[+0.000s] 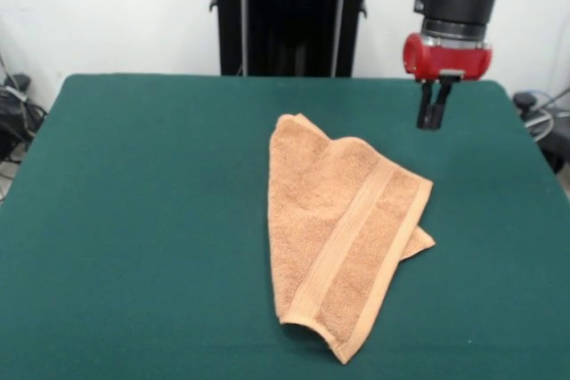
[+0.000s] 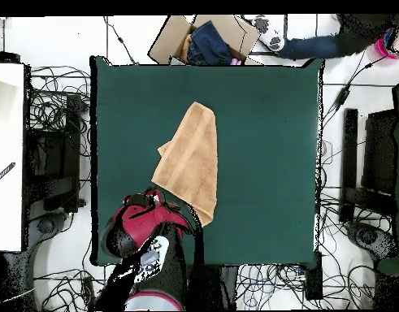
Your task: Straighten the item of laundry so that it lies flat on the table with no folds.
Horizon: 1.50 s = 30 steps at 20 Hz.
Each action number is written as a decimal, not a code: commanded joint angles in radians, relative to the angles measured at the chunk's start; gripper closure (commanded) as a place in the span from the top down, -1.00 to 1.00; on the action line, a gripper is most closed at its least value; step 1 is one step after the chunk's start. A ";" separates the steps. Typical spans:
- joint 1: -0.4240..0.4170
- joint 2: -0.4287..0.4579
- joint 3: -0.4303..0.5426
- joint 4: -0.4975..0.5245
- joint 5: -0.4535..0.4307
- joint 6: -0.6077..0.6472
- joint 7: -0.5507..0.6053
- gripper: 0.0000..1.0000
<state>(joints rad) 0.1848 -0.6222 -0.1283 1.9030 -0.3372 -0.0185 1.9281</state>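
Note:
The light orange-tan towel (image 1: 343,238) lies folded over on the dark green table (image 1: 134,220), right of the middle, with a woven band running along it and a corner of the lower layer sticking out at its right. In the overhead view the towel (image 2: 190,162) lies as a long folded shape on the table (image 2: 267,146). My gripper (image 1: 432,120) hangs empty above the far right part of the table, right of the towel's far corner and apart from it, its fingers close together. In the overhead view the red arm head (image 2: 141,223) covers the gripper.
The black pedestal (image 1: 289,15) stands behind the table's far edge. In the overhead view a cardboard box with dark blue cloth (image 2: 206,41) lies beyond the table's top edge, a person's limb (image 2: 316,45) shows at the top right, and cables surround the table.

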 commanded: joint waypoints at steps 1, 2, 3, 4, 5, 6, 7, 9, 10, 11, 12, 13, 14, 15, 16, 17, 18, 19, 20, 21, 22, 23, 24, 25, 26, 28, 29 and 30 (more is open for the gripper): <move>0.009 0.005 0.091 0.007 0.046 0.089 0.124 -1.00; 0.023 0.007 0.076 0.001 0.046 0.080 0.127 -1.00; 0.032 0.009 0.065 -0.003 0.049 0.081 0.130 -1.00; 0.042 0.011 0.055 -0.007 0.053 0.081 0.134 -1.00; 0.046 0.012 0.051 -0.007 0.057 0.081 0.139 -1.00; 0.047 0.011 0.049 -0.008 0.061 0.084 0.137 1.00; 0.051 0.012 0.044 -0.008 0.063 0.079 0.141 1.00; 0.059 0.015 0.034 -0.009 0.067 0.068 0.148 1.00; 0.063 0.017 0.029 -0.010 0.069 0.062 0.151 1.00; 0.067 0.019 0.023 -0.007 0.072 0.043 0.159 1.00; 0.079 0.023 0.012 -0.012 0.073 0.043 0.159 1.00; 0.091 0.026 0.002 -0.017 0.074 0.042 0.158 1.00; 0.105 0.030 -0.010 -0.021 0.078 0.039 0.160 1.00; 0.126 0.038 -0.032 -0.026 0.085 0.024 0.168 1.00; 0.139 0.045 -0.045 -0.030 0.090 0.020 0.170 1.00; 0.142 0.047 -0.048 -0.030 0.092 0.016 0.169 1.00; 0.147 0.051 -0.052 -0.033 0.093 0.018 0.165 1.00; 0.152 0.055 -0.058 -0.039 0.091 0.019 0.156 1.00; 0.149 0.057 -0.052 -0.043 0.095 0.036 0.153 1.00; 0.146 0.060 -0.046 -0.046 0.099 0.052 0.150 1.00; 0.161 0.069 -0.060 -0.059 0.107 0.059 0.151 1.00; 0.214 0.100 -0.115 -0.092 0.109 0.053 0.147 1.00; 0.265 0.134 -0.168 -0.125 0.115 0.044 0.147 1.00; 0.306 0.172 -0.212 -0.148 0.130 0.030 0.156 1.00; 0.350 0.224 -0.260 -0.171 0.156 0.004 0.173 1.00; 0.398 0.292 -0.320 -0.201 0.190 -0.033 0.185 1.00; 0.421 0.321 -0.347 -0.215 0.203 -0.041 0.186 1.00; 0.448 0.351 -0.379 -0.229 0.218 -0.051 0.185 1.00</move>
<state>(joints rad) 0.5172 -0.4711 -0.3449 1.8150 -0.2267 -0.0204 1.9281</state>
